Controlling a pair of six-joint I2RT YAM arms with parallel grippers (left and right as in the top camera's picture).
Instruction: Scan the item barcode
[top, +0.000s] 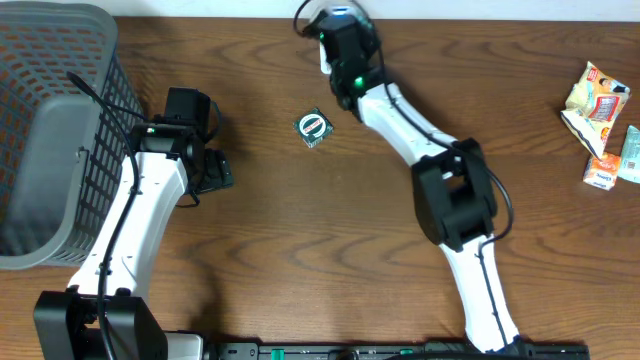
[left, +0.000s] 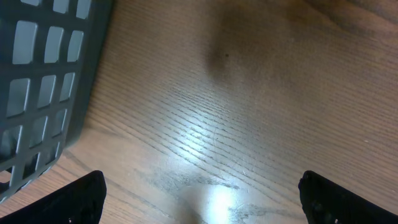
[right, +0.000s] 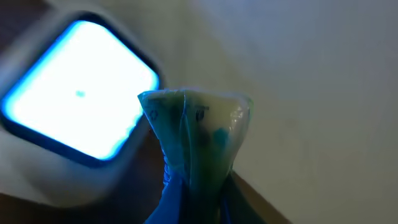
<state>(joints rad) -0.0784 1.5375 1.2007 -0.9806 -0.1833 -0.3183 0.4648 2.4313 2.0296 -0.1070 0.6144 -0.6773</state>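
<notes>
Packet (right: 196, 143) sits pinched tight in the right gripper (top: 338, 45), crimped end up, just beside the lit scanner (right: 78, 93). Left gripper (left: 205, 202) hangs empty, jaws spread wide, over the table (left: 249, 93) near the basket (left: 43, 74). Round-logo sachet (top: 313, 128) lies between the arms.

wooden table (top: 300, 250) | grey basket (top: 60, 50): left edge | green-white packet (top: 313, 128): mid-table | snack packets (top: 595, 100): right edge
</notes>
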